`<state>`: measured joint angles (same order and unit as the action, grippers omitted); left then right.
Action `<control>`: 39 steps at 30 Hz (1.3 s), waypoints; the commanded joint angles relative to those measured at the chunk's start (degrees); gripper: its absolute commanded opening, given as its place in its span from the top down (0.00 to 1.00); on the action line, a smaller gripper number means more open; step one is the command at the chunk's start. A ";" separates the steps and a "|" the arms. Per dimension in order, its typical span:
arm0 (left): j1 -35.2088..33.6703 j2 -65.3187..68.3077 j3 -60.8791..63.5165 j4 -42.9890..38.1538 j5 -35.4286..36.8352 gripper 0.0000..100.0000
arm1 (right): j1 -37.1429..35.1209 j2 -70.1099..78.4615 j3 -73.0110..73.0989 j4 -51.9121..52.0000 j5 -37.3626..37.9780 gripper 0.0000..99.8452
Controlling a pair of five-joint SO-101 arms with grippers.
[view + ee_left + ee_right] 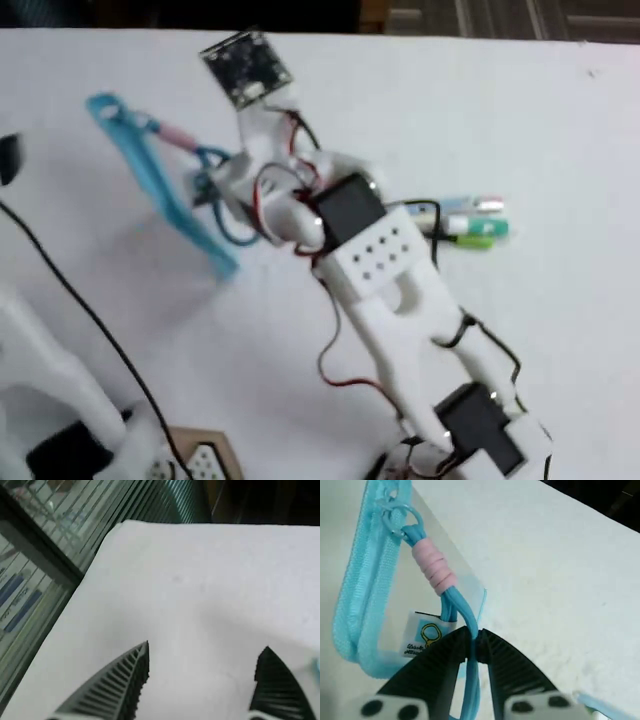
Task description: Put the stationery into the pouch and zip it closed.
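Note:
A light blue pouch (160, 185) with a clear side lies left of the table's middle, its blue cord (215, 155) carrying a pink bead (175, 135). My right gripper (215, 185) is shut on that cord. In the right wrist view the black fingers (440, 665) pinch the cord (457, 605) just below the pink bead (436, 569), with the pouch (365, 595) hanging beside them. Several pens (465, 222), green and white among them, lie right of the arm. My left gripper (207, 647) is open above bare white table.
The left arm's white base (40, 400) stands at the near left with a black cable (60, 280) running past it. A small wooden piece (205, 455) sits at the front edge. The table's edge (85, 590) borders a window with blinds.

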<state>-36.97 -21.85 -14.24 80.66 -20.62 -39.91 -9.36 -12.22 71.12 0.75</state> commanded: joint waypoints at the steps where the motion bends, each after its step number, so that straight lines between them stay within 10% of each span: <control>1: 4.35 0.84 -2.81 -1.14 0.44 0.68 | 0.13 -2.68 -0.18 -0.92 0.00 0.98; 14: 8.75 13.49 -17.41 -0.62 19.69 0.69 | 0.66 -3.21 10.02 -5.67 3.60 0.98; 39: 24.04 29.58 -35.16 6.86 18.64 0.69 | 0.66 -2.68 12.40 -10.24 3.69 0.98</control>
<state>-13.23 7.96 -47.56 85.93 -1.10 -39.82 -9.36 0.53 61.63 4.35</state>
